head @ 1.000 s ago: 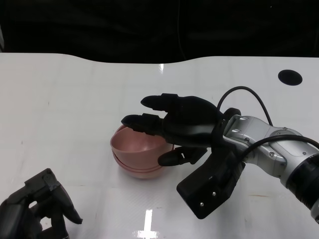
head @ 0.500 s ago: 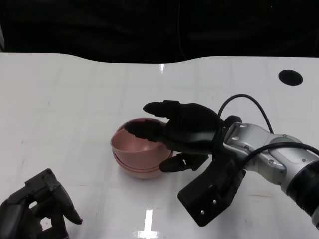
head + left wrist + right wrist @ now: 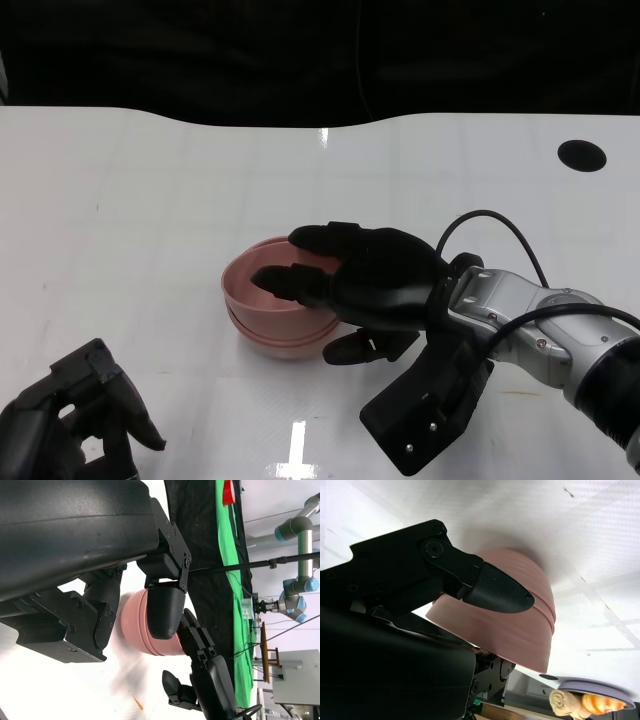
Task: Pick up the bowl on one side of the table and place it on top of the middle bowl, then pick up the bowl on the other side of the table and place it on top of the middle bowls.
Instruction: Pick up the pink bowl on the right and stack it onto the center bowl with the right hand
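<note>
- Right hand: lies over the near-right rim of the pink bowl stack. Its fingers reach down into the top bowl and the thumb sits low outside the wall. It does not grip the rim yet; the right wrist view shows the thumb close against the outer wall.
- Left hand: at the near-left edge of the table, fingers curled in, holding nothing, well apart from the stack.
- Pink bowl stack: stands near the middle of the table, upright. Seam lines on the wall in the wrist views indicate nested bowls; the exact count is not certain.
- Handling, as a judgement: the bowls look like thin, rigid, smooth plastic, so probably light and somewhat slippery, not fragile. The sound hold is a pinch on the rim, fingers inside and thumb outside. A light stack may slide or tip if dragged sideways.
- Surroundings: a glossy white tabletop with glare, a round black hole at the far right, and the black cable on the right forearm. Nothing stands between hand and stack.
</note>
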Controlling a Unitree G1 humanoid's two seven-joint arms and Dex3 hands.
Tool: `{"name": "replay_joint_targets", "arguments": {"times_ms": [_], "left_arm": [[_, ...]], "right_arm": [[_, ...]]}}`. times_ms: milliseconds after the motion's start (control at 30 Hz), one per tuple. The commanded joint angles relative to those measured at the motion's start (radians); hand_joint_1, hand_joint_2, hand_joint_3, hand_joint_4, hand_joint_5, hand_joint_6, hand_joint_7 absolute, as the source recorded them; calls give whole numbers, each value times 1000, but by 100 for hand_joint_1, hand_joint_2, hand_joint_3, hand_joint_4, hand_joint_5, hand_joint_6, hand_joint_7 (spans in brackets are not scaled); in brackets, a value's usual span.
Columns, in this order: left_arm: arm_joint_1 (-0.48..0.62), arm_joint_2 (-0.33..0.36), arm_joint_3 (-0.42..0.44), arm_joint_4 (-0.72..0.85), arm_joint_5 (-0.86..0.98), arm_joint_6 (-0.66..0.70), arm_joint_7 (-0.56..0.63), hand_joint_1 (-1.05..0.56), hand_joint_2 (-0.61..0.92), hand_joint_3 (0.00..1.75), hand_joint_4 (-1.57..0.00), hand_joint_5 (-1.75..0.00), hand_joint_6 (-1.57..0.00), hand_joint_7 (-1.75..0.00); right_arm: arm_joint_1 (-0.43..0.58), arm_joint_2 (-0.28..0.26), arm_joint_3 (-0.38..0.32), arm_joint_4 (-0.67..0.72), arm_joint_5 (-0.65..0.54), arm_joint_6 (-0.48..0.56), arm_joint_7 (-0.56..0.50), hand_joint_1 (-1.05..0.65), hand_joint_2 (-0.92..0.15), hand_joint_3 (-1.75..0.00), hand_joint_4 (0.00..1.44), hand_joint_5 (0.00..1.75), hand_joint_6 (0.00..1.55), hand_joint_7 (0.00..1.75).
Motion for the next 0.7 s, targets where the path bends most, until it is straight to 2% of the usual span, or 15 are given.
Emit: {"name": "replay_joint_targets", "arguments": {"times_ms": [33,433,700], "left_arm": [[1,6,3,-11,4,6,13,44,87,111,-95,-175,-69,-175],[2,9,2,-21,-3,15,8,44,89,109,-95,-175,-68,-175],[-3,10,3,-13,4,10,9,45,89,110,-95,-175,-69,-175]], "right_arm": [[20,-5,-10,-6,29,15,36,-105,-92,-110,0,0,0,0],[31,-14,-42,-51,77,-1,28,-105,-92,-112,0,0,0,0],[49,-14,-88,-75,138,-31,23,-105,-92,-103,0,0,0,0]]}}
